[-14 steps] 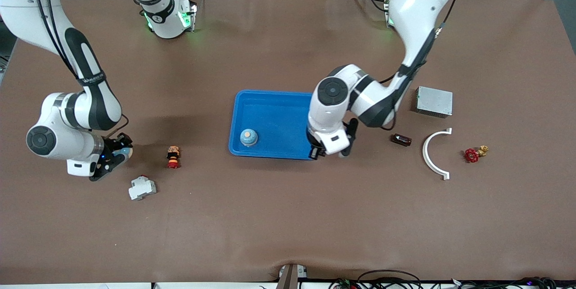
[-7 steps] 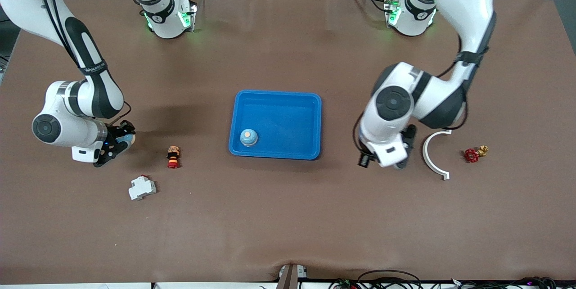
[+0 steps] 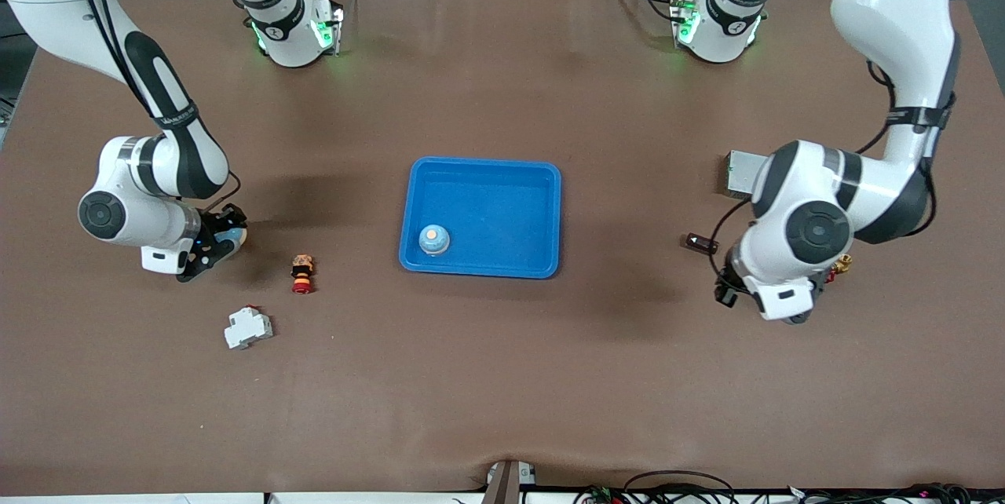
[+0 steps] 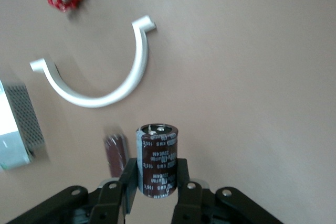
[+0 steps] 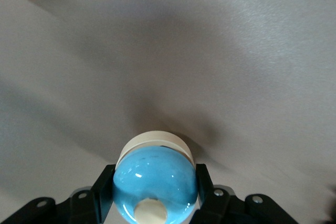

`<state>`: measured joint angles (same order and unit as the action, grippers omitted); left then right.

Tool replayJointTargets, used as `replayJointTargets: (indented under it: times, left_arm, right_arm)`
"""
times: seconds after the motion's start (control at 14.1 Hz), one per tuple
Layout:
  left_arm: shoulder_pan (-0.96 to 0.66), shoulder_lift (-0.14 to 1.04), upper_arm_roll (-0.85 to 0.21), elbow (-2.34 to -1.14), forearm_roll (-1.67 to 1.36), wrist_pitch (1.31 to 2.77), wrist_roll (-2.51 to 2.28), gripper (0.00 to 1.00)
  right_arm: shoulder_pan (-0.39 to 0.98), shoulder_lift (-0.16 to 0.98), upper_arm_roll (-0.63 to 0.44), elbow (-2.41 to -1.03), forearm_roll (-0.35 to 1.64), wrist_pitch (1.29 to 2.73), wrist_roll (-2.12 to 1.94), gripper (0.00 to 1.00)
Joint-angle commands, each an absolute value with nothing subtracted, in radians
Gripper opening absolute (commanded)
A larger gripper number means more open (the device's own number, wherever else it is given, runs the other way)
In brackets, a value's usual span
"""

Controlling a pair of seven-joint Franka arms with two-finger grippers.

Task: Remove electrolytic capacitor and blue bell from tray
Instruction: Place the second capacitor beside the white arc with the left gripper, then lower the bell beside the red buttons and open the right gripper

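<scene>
Left gripper [image 4: 156, 192] swung off tray [image 3: 480, 166], clamping capacitor [image 4: 156, 159].

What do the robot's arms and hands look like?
Both arms are shiny white with rounded joints, black bands and thin black cables. Green lights glow at their bases. The left hand and right hand are black, with two flat fingers and small screws.
</scene>
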<state>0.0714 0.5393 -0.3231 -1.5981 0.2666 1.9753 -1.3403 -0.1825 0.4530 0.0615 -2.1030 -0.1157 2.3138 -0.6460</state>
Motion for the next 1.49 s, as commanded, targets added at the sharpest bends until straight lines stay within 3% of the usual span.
replayJointTargets:
  times: [0.0, 0.14, 0.28, 0.36, 0.57, 0.71, 0.99, 1.07, 1.14, 1.21, 1.28, 1.42]
  left_arm:
    - [0.149, 0.525, -0.336, -1.634, 0.271, 1.968, -1.221, 0.0]
    - [0.211, 0.528, -0.336, -1.644, 0.272, 1.968, -1.079, 0.0]
    - [0.259, 0.551, -0.334, -1.651, 0.279, 1.982, -1.017, 0.0]
    - [0.27, 0.557, -0.334, -1.655, 0.287, 1.991, -1.005, 0.0]
    - [0.307, 0.572, -0.333, -1.713, 0.314, 2.061, -1.003, 0.0]
    - [0.333, 0.565, -0.331, -1.804, 0.336, 2.19, -1.003, 0.0]
    - [0.364, 0.561, -0.334, -1.887, 0.35, 2.275, -1.005, 0.0]
    - [0.364, 0.555, -0.333, -1.896, 0.35, 2.276, -1.003, 0.07]
    - [0.364, 0.554, -0.333, -1.896, 0.351, 2.276, -1.003, 0.32]
    - [0.365, 0.552, -0.334, -1.899, 0.35, 2.276, -1.003, 0.38]
    - [0.364, 0.548, -0.334, -1.902, 0.351, 2.276, -1.003, 0.67]
    - [0.364, 0.529, -0.336, -1.902, 0.351, 2.273, -1.003, 1.0]
  right_arm:
    - [-0.198, 0.42, 0.074, -2.146, -0.104, 2.332, -0.635, 0.21]
    - [-0.198, 0.42, 0.074, -2.148, -0.104, 2.332, -0.635, 0.29]
    - [-0.196, 0.42, 0.074, -2.146, -0.104, 2.329, -0.635, 0.64]
    - [-0.192, 0.416, 0.074, -2.145, -0.104, 2.323, -0.635, 1.0]
    - [-0.195, 0.4, 0.077, -2.116, -0.104, 2.252, -0.635, 1.0]
    - [-0.177, 0.356, 0.083, -2.097, -0.104, 2.179, -0.621, 1.0]
    - [-0.026, 0.276, 0.091, -2.033, -0.056, 1.975, -0.24, 1.0]
    - [-0.002, 0.267, 0.089, -2.013, 0.031, 1.942, -0.2, 1.0]
    - [0.024, 0.268, 0.087, -1.979, 0.081, 1.912, -0.166, 1.0]
    - [0.043, 0.27, 0.089, -1.95, 0.1, 1.893, -0.113, 1.0]
    - [0.076, 0.273, 0.089, -1.918, 0.101, 1.885, -0.031, 1.0]
    - [0.167, 0.279, 0.087, -1.869, 0.1, 1.884, 0.131, 1.0]
